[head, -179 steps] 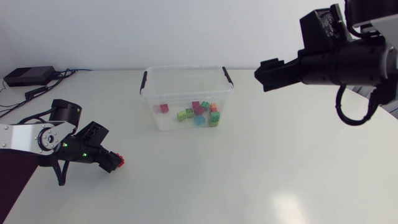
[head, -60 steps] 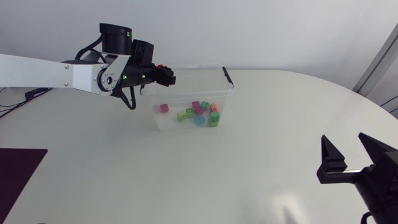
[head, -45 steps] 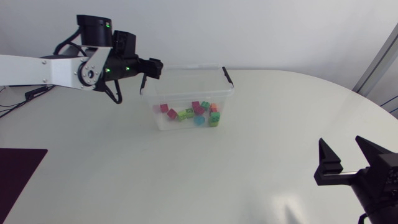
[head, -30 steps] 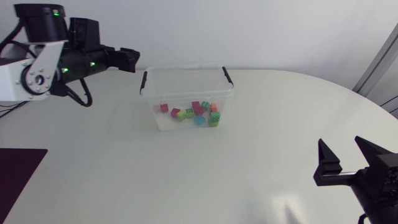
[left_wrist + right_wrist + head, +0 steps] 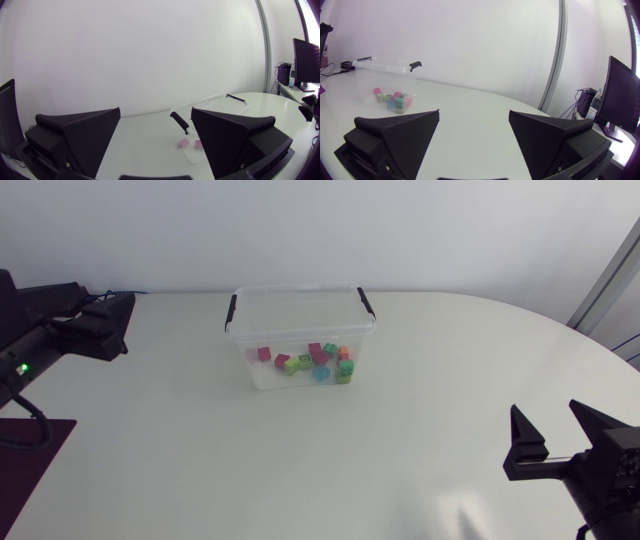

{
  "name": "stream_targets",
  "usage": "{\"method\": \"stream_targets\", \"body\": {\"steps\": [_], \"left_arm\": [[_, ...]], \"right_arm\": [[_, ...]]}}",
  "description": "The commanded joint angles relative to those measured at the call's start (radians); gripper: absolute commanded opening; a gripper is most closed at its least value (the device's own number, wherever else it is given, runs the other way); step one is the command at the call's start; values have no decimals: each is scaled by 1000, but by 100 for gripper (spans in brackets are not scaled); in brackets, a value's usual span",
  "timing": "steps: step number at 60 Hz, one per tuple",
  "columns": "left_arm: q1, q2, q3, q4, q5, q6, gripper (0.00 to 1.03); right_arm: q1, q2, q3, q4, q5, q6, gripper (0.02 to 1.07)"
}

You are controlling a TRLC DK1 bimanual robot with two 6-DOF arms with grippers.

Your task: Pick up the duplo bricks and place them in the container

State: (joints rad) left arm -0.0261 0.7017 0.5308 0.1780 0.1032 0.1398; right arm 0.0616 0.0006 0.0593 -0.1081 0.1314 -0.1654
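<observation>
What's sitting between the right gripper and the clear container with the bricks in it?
Nothing visible. Only bare table lies between the open right gripper and the container, in both the head view and the right wrist view.

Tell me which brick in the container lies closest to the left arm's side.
The lone pink brick, at the left-arm end of the container; the rest bunch further towards the right arm's side.
</observation>
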Motion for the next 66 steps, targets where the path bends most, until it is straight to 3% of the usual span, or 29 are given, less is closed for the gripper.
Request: {"method": "stream_targets", "body": {"steps": [1, 21, 66], "left_arm": [[14, -88, -80, -3, 1, 26, 99], [33, -354, -278, -61, -30, -10, 99], [26, -702, -531, -178, -103, -140, 98]], "right_arm": [[0, -7, -15, -18, -4, -16, 102], [-21, -6, -26, 5, -41, 47, 102], [-62, -1, -59, 108, -131, 165, 102]]}}
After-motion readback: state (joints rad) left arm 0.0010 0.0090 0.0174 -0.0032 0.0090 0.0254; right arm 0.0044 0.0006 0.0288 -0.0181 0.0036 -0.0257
